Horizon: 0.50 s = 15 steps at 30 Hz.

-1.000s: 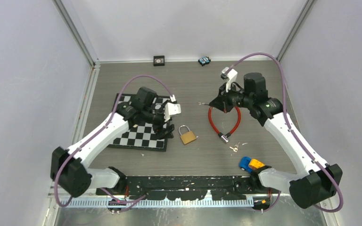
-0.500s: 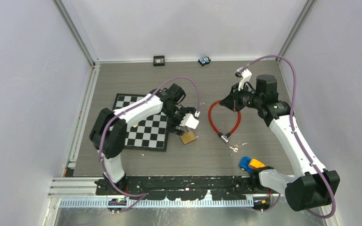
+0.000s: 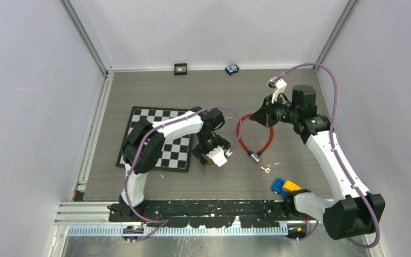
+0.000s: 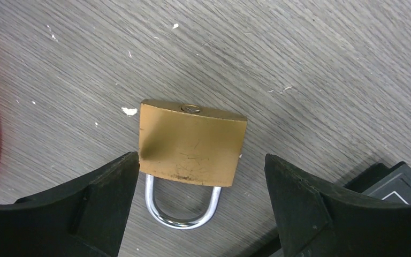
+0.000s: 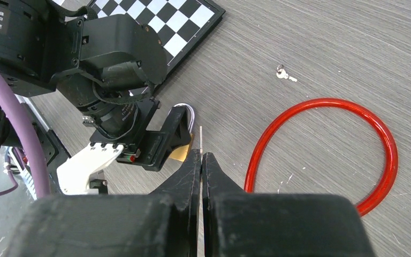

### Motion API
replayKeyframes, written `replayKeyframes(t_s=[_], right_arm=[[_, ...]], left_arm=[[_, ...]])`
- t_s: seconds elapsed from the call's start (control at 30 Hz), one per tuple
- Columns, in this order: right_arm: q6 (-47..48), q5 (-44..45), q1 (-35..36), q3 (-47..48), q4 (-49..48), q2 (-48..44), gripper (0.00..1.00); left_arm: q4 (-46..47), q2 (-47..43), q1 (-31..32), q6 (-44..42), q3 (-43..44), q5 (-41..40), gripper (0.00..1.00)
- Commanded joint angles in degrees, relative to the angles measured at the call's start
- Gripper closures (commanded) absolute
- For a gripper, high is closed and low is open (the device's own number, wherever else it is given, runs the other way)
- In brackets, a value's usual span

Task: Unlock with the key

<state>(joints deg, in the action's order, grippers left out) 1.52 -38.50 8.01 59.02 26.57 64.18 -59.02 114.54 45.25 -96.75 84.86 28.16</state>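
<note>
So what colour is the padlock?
The padlock is golden brass, with a silver shackle; clearest in the left wrist view.

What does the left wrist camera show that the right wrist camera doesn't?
Left wrist only: the padlock's whole brass body and its keyhole, framed by the open left gripper. Right wrist only: a loose key, the full cable loop, the chessboard, and the shut right gripper pinching a thin sliver. Both: the shackle and some red cable.

1 padlock (image 4: pixel 191 143), 1 cable (image 5: pixel 326 100), 1 chessbd (image 3: pixel 139 116)
</note>
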Motion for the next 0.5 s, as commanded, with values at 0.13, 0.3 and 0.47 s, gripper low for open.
replayKeyframes(t_s=[0.13,0.3,0.47], right_arm=[[-0.54,-2.07,-0.45,-0.05,-2.02,0.22,0.99],[-0.55,-2.31,-0.52,-0.05,-1.99,-0.06,0.99],[-0.55,-2.79,-0.53,-0.05,-1.91,-0.37,0.99]], left_arm=[[-1.74,2.46,1.78,-4.96,3.07,-3.02,0.1],[-3.72,4.8,2.47,-6.95,5.75,-5.85,0.14],[-5.26,6.18,2.54,-6.3,7.25,-5.74,0.25]])
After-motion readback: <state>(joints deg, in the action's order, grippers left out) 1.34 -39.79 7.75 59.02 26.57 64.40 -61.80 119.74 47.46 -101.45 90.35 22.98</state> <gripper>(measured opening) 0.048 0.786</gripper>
